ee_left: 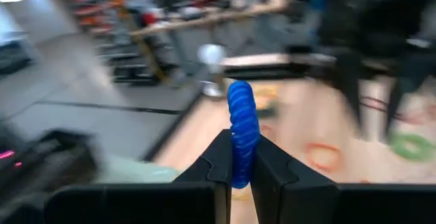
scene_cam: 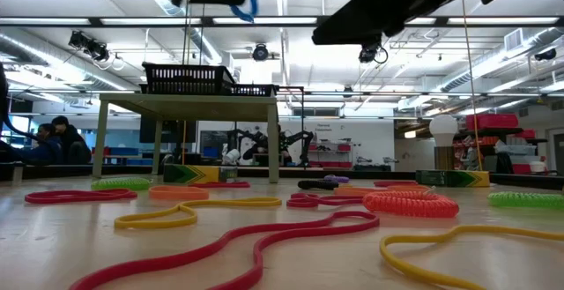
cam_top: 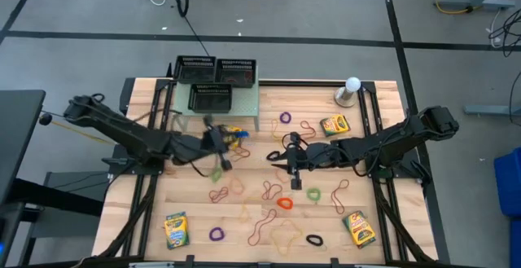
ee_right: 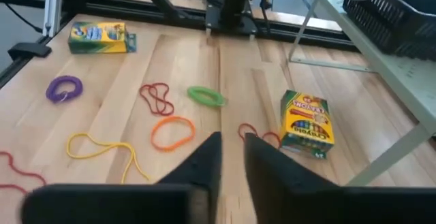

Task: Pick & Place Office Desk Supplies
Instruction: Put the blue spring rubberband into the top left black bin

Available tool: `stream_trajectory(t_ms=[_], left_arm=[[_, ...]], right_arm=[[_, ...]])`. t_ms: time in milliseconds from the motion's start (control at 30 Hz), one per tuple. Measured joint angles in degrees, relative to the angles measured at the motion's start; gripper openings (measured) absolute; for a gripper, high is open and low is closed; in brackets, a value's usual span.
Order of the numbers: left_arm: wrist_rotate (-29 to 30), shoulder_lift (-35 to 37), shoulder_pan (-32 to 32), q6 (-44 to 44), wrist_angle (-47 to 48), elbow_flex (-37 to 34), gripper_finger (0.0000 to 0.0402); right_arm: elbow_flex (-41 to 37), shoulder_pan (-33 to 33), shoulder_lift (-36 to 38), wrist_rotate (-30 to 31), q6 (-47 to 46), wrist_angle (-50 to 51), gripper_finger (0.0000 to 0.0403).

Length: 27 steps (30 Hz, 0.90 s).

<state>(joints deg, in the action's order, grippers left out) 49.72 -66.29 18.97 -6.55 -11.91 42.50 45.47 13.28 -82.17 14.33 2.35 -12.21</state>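
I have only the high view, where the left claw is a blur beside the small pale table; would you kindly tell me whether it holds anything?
Observer: Yes. The left wrist view shows the left claw shut on a blue coiled band, which stands up between the fingers.
Operator: Thank you. Is the band off the table?
Observer: In the low view it hangs well above the tabletop, higher than the black mesh trays.
Operator: And the right claw?
Observer: Its wrist view shows the right claw slightly open and empty, with a crayon box lying on the wood just ahead.
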Motion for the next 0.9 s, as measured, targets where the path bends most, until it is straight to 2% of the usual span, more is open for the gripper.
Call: stream_trajectory(t_ms=[100,167,333,533,700,900], left_arm=[[4.7,5.7,-1.8,2.2,3.1,0.0,0.0031],[5.2,9.3,-4.4,5.7,6.3,0.0,0.0031],[2.2,15.2,-15.5,11.5,13.6,0.0,0.0031],[-5.5,16.4,-34.8,14.4,20.7,2.3,0.0031],[-14.0,14.0,-50.6,13.6,21.3,3.0,0.0031],[-25.4,9.9,-64.2,14.2,20.8,3.0,0.0031]], right_arm=[[0.0,0.0,0.0,0.0,0.0,0.4,0.0024],[0.0,0.0,0.0,0.0,0.0,0.4,0.0007],[0.0,0.0,0.0,0.0,-0.1,0.2,0.0020],[0.0,0.0,0.0,0.0,-0.1,0.2,0.0008],[0.0,0.0,0.0,-0.2,0.0,0.1,0.0007],[0.0,0.0,0.0,-0.2,0.7,0.0,0.0009]])
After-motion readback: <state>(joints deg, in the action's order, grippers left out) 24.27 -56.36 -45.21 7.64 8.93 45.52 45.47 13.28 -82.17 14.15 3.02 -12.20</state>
